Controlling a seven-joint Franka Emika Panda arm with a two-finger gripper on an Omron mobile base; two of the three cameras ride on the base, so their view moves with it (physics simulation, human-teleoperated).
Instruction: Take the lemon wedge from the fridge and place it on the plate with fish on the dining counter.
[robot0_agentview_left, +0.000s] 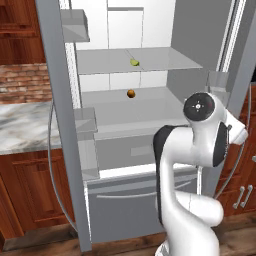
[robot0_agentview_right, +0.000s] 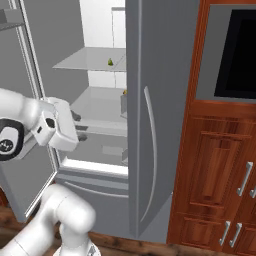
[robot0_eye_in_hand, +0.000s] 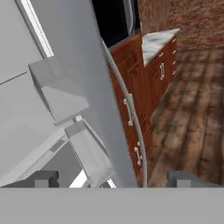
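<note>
The fridge (robot0_agentview_left: 56, 100) stands with both doors open, white inside with grey shelves. The lemon wedge (robot0_agentview_left: 134, 62), tiny and yellow-green, lies on the upper shelf and also shows as lemon wedge (robot0_agentview_right: 110, 61). My gripper (robot0_agentview_right: 80, 126) hangs in front of the lower shelves, well below the wedge and apart from it. It is open and holds nothing. In the hand view my gripper (robot0_eye_in_hand: 113, 179) faces the edge of the right door (robot0_eye_in_hand: 87, 65), with its curved silver handle (robot0_eye_in_hand: 131, 113) between the wide-set fingertips. The plate and the dining counter are out of view.
A small orange-brown ball (robot0_agentview_left: 131, 93) sits on the middle shelf. Door bins (robot0_agentview_left: 84, 120) jut from the left door. A marble counter (robot0_agentview_left: 25, 125) with a brick wall lies to the left. Wood cabinets (robot0_agentview_right: 220, 165) and a black oven (robot0_agentview_right: 240, 55) stand to the right.
</note>
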